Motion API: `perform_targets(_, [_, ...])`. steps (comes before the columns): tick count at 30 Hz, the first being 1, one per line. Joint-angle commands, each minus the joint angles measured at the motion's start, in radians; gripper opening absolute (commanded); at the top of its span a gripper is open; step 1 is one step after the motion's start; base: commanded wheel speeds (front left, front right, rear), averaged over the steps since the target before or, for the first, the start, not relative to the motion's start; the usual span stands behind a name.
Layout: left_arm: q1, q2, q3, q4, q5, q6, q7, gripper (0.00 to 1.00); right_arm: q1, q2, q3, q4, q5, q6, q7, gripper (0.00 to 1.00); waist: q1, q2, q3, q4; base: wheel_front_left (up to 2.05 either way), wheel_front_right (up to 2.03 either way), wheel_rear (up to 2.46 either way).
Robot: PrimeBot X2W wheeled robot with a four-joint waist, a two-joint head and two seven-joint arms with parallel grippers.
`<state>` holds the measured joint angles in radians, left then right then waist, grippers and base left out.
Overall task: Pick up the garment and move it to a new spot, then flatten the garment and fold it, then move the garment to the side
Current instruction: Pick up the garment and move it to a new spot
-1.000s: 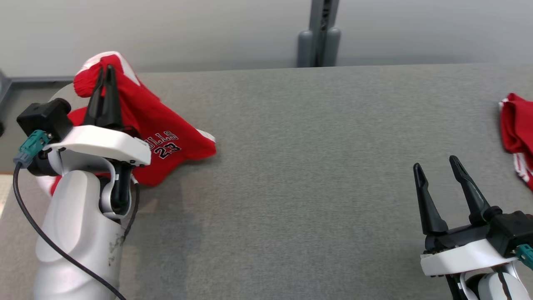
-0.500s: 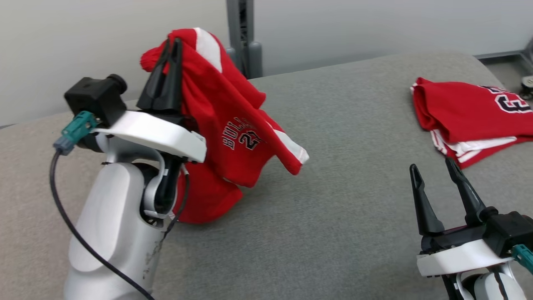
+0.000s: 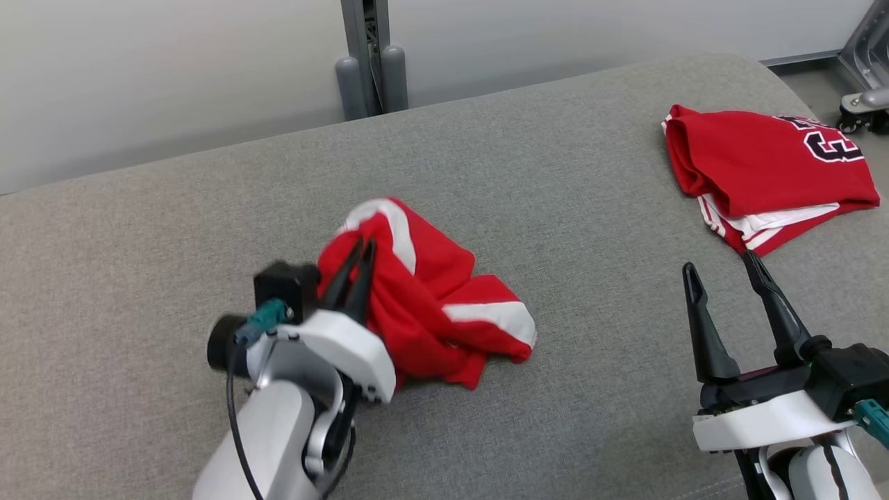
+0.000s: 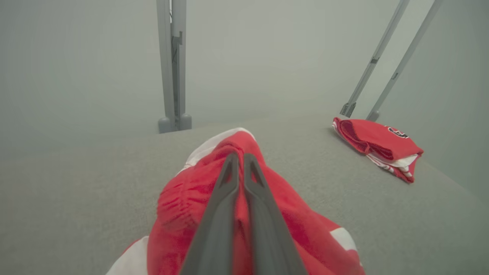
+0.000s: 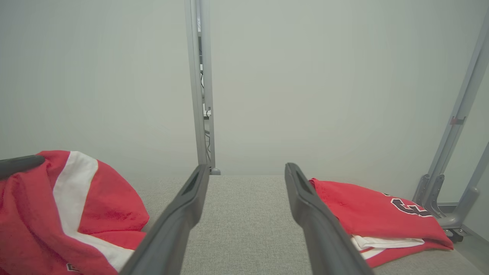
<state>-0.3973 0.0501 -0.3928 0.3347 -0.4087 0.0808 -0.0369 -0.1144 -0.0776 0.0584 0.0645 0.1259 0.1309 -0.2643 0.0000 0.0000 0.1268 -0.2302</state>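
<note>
The garment is a red piece with white stripes, crumpled in a heap on the grey table near its middle. My left gripper is shut on the garment's top fold, fingers pointing away from me. In the left wrist view the garment bunches around both dark fingers, which stand pressed together. In the right wrist view the garment lies at the left. My right gripper hangs open at the lower right, apart from any cloth; its fingers stand wide apart.
A folded red jersey with white trim lies at the table's far right, also the folded jersey and the folded jersey. A grey post stands behind the table. A metal frame with a caster is at the far right.
The camera has swung right. My left gripper has carried the garment from the table's left end toward the middle and lowered it, so it now rests in a heap. The right gripper stayed open.
</note>
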Motion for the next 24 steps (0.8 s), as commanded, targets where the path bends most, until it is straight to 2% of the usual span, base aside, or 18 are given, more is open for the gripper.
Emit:
perform_targets(1, [0.015,0.004,-0.003,0.008,0.0,0.005,-0.001,0.0,-0.012,-0.004,-0.001,-0.001,0.001,0.0,0.0,1.0,0.0,0.0,0.002,0.001,0.0,0.0,0.0])
perform_targets(8, [0.14,0.003,-0.107,0.04,-0.072,0.003,0.05,0.01,0.0,-0.012,-0.002,0.007,0.0,0.0,0.0,1.0,0.0,0.0,-0.008,0.027,0.0,0.0,0.0])
perform_targets(9, [0.153,0.002,-0.125,0.038,-0.082,0.008,0.061,0.29,0.003,-0.013,-0.001,0.009,-0.001,0.0,0.0,1.0,0.0,0.0,-0.012,0.032,0.0,0.0,0.0])
perform_targets(11, [0.172,0.003,-0.152,0.023,-0.111,0.018,0.073,1.0,0.007,-0.015,0.0,0.012,-0.002,0.0,0.0,1.0,0.0,0.0,-0.022,0.041,0.0,0.0,0.0])
perform_targets(18, [0.214,0.004,-0.147,-0.083,-0.124,0.093,-0.011,1.0,0.026,-0.015,0.018,0.016,0.0,0.0,0.0,1.0,0.0,0.0,-0.064,0.085,0.0,0.0,0.0])
perform_targets(24, [0.265,0.053,-0.077,-0.196,-0.109,0.141,-0.119,1.0,0.053,-0.011,0.025,0.023,0.002,0.0,0.0,1.0,0.0,0.0,-0.103,0.135,0.0,0.0,0.0])
